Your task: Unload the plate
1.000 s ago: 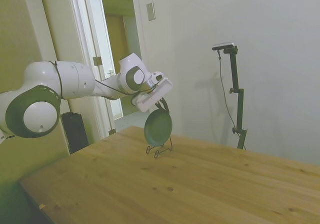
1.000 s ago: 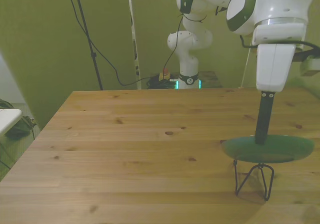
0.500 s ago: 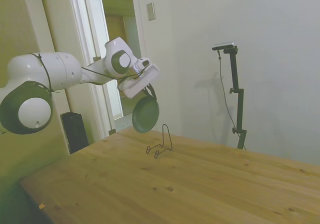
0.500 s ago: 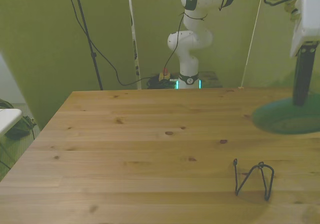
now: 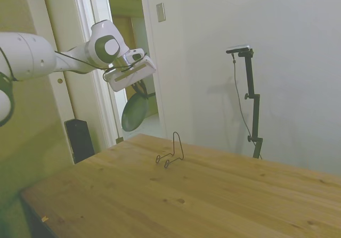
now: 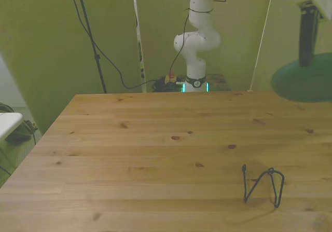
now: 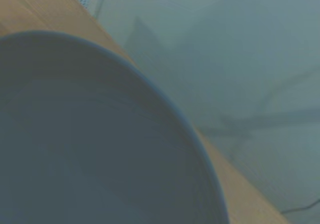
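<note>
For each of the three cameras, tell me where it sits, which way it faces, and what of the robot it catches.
Side view: off one side of the table, looking across it; the white arm holds the plate above the wire stand.
Front view: across the table, facing the robot's base; gripper shut on the plate's rim.
Wrist view: on the wrist, close on the plate, no robot parts.
Side and front views share the plate, wire stand and table.

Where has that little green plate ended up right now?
The plate hangs in the air from the gripper, well above the table and near its edge, clear of the empty wire stand; at the front view's right edge.
</note>
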Tool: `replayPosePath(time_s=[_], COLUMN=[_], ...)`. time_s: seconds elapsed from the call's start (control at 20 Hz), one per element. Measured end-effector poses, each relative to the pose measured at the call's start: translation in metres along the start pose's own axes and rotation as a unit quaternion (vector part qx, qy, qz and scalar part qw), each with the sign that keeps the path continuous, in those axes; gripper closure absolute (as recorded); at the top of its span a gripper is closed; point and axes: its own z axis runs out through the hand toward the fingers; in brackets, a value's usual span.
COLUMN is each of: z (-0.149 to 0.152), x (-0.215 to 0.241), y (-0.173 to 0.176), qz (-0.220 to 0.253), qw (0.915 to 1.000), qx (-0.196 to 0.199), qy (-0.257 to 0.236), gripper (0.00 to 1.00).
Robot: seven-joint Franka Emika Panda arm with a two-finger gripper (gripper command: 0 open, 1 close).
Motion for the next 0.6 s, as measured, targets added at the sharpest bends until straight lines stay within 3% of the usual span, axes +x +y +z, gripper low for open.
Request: replayPosePath(time_s=[0.3, 0.6], z=[0.01, 0.055], x=[-0.065, -0.107], y=[0.042, 0.09], qz=[0.09, 0.156], qw=[0.994, 0.9834], qx=[0.003, 0.022], qy=[-0.062, -0.09], gripper=[1.0, 1.0])
